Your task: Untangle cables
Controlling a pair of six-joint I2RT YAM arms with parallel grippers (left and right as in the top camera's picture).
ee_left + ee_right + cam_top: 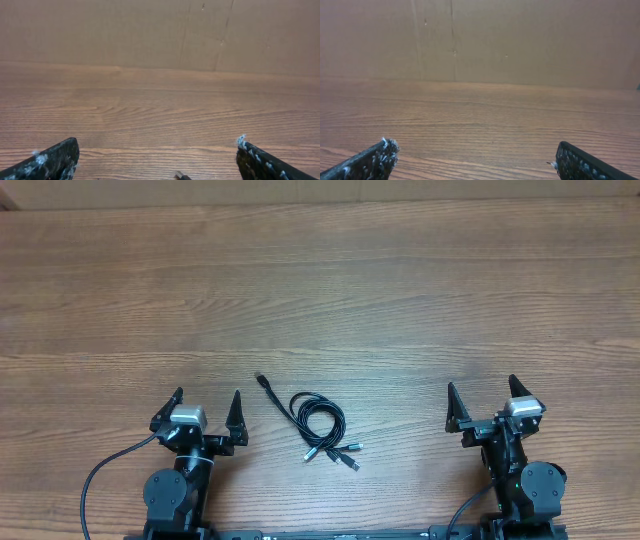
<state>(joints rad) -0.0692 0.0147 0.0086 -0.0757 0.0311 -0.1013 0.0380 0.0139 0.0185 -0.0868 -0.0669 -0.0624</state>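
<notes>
Spread wide, gripping nothing: left gripper (207,394) and right gripper (481,383). Between the two, touching neither: loosely coiled cables (320,425).

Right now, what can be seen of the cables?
The cables are thin black cords, loosely coiled and overlapping in one small bundle. One end trails up and left of the coil; several silvery-tipped plugs splay out below it. They lie flat on the wooden table, near its front middle, touched by nothing else.

Even, soft light; sharp frames.
</notes>
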